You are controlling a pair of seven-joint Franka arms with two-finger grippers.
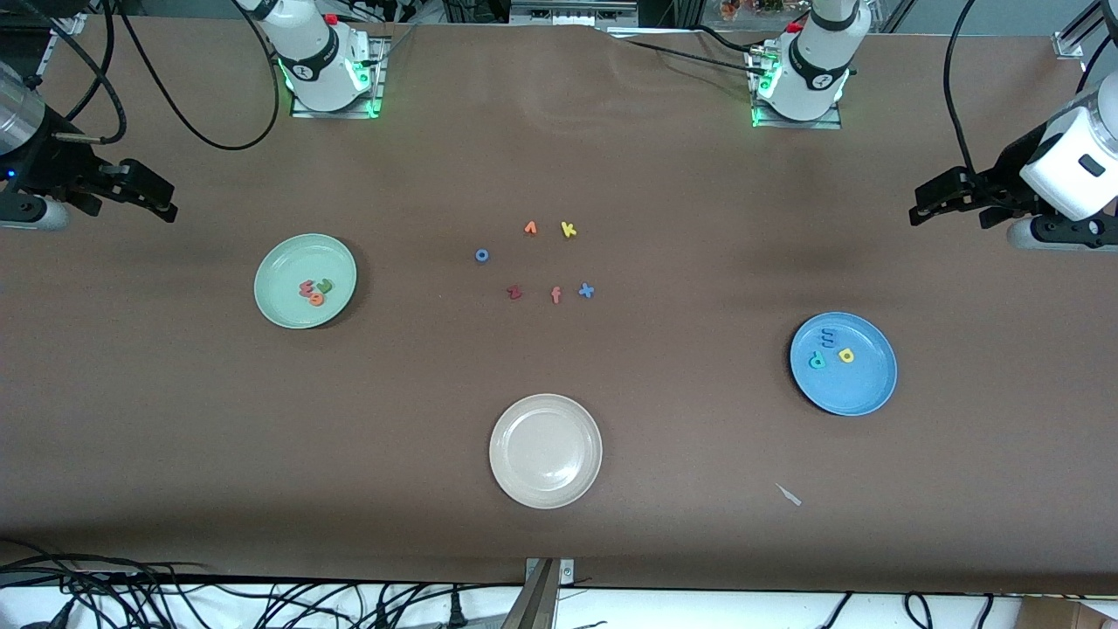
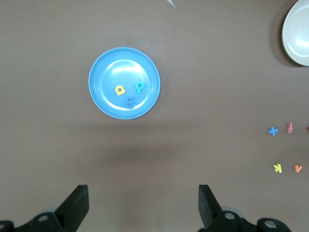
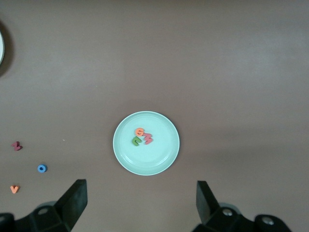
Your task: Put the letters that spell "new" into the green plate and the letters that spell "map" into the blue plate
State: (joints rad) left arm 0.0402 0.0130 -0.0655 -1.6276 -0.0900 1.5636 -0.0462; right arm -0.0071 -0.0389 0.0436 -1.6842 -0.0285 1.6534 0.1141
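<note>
The green plate [image 1: 262, 288], near the table edge at the right arm's end, holds n, e, w [image 1: 314, 291]; the blue plate [image 1: 865, 393], toward the left arm's end, holds m, a, p [image 1: 830, 347], and sorting is finished. The left gripper [image 1: 914, 212] and right gripper [image 1: 171, 207] wait over the table ends, fingers spread, empty.

Six loose letters [image 1: 541, 262] cluster mid-table; they and an empty white plate separate the green and blue plates.
</note>
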